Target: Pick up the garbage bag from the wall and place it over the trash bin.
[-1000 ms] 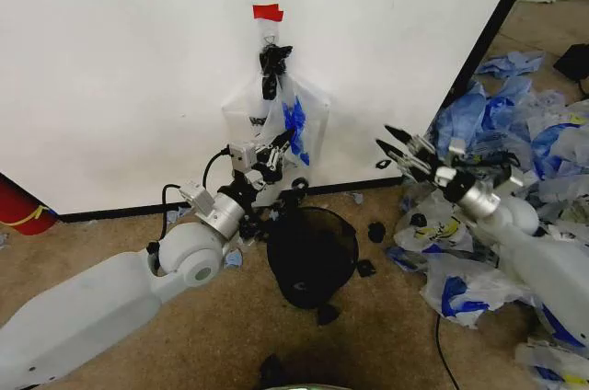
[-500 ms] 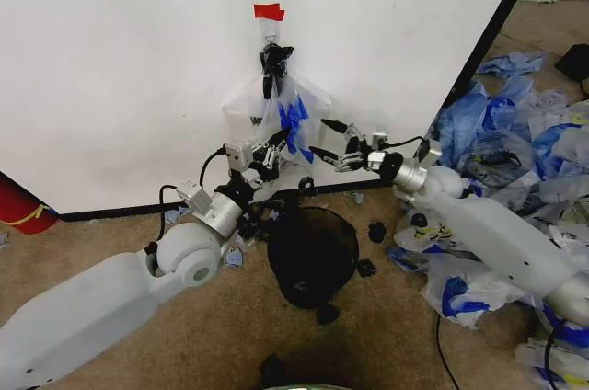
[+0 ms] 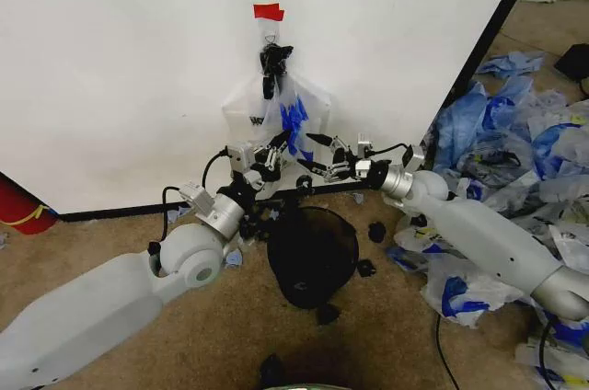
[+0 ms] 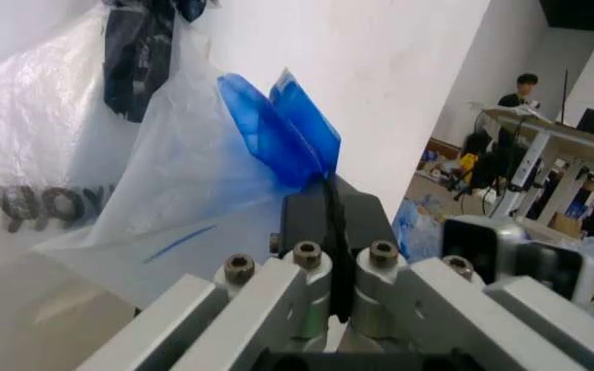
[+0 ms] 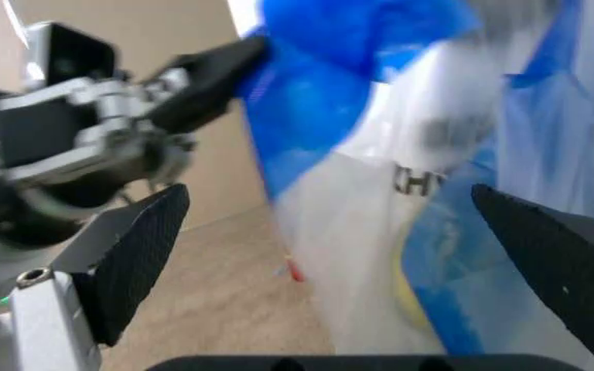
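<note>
Black mesh trash bin [image 3: 311,257] | left end effector [image 3: 278,144] pinching garbage bag [image 3: 276,109] | right end effector [image 3: 313,154] spread

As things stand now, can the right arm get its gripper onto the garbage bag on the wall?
Probably yes. The right gripper is open and level with the garbage bag, with nothing between them. The left gripper, shut on a blue handle, sits on the other side.
</note>
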### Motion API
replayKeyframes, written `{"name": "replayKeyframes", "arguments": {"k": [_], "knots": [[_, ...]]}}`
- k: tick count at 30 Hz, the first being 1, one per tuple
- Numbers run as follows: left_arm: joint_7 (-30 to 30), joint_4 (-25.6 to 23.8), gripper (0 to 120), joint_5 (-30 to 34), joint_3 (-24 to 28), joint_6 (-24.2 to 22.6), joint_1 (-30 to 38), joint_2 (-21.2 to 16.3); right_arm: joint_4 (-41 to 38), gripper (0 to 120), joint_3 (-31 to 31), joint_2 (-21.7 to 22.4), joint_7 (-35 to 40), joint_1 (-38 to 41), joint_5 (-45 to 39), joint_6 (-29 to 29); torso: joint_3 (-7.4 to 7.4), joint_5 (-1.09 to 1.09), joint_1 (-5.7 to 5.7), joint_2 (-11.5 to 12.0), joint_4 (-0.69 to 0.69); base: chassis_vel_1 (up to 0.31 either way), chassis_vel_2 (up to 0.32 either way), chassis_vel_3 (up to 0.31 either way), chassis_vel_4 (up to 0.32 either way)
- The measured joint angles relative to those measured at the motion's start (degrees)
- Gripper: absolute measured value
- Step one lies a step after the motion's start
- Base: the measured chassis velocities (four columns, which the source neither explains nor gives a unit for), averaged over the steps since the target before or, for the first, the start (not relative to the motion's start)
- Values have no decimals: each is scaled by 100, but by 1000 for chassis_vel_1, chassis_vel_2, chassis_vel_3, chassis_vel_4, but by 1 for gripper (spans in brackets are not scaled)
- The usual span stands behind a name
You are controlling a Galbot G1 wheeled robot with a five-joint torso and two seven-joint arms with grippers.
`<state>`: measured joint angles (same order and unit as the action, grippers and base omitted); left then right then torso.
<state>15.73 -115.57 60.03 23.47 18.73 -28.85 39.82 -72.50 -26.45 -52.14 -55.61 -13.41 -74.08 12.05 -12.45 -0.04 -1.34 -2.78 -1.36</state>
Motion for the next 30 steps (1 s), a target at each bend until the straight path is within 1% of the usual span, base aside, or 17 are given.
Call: {"name": "replayKeyframes", "arguments": {"k": [4, 5, 9, 12, 15, 16, 17, 23, 29, 30], "knots": [[1, -12, 0, -13, 1, 0, -19, -12, 202, 100, -151, -107, 90, 116, -143, -7, 0, -3, 0, 0, 1, 0, 0, 0, 0], [5, -27, 0, -25, 0, 0, -41, -23, 412, 100, -252, -210, 155, 216, -186, 2, 0, 0, 0, 0, 2, 0, 0, 0, 0], [12, -84, 0, -41, -34, 2, -93, -71, 623, 100, -274, -304, 397, 338, -113, 115, 0, -1, 0, 0, 1, 0, 0, 0, 0], [12, -109, 0, -46, -72, 7, -135, -119, 674, 100, -231, -269, 637, 394, 86, 169, 0, -2, 0, 0, 1, 0, 0, 0, 0], [12, -111, 0, -47, -82, 11, -145, -129, 689, 100, -218, -256, 708, 402, 174, 187, 0, -2, 0, 0, 0, 0, 0, 0, 0], [11, -115, 0, -49, -102, 17, -164, -140, 818, 100, -143, -256, 856, 411, 511, 299, 0, -1, 0, 0, 0, 0, 0, 0, 0], [11, -117, 0, -50, -103, 17, -168, -139, 850, 100, -109, -258, 900, 410, 608, 344, 0, -2, 0, 0, 0, 0, 0, 0, 0], [11, -124, 0, -56, -103, 18, -179, -134, 834, 100, -99, -252, 1046, 393, 662, 402, 0, -1, 0, 0, 0, 0, 0, 0, 0], [11, -150, 0, -65, -102, 19, -209, -152, 803, 78, -70, -272, 978, 402, 703, 501, 0, -2, 0, 0, 1, 0, 0, 0, 0], [11, -154, 0, -66, -103, 19, -217, -158, 785, 77, -56, -273, 969, 402, 708, 524, 0, -1, 0, 0, 1, 0, 0, 0, 0]]}}
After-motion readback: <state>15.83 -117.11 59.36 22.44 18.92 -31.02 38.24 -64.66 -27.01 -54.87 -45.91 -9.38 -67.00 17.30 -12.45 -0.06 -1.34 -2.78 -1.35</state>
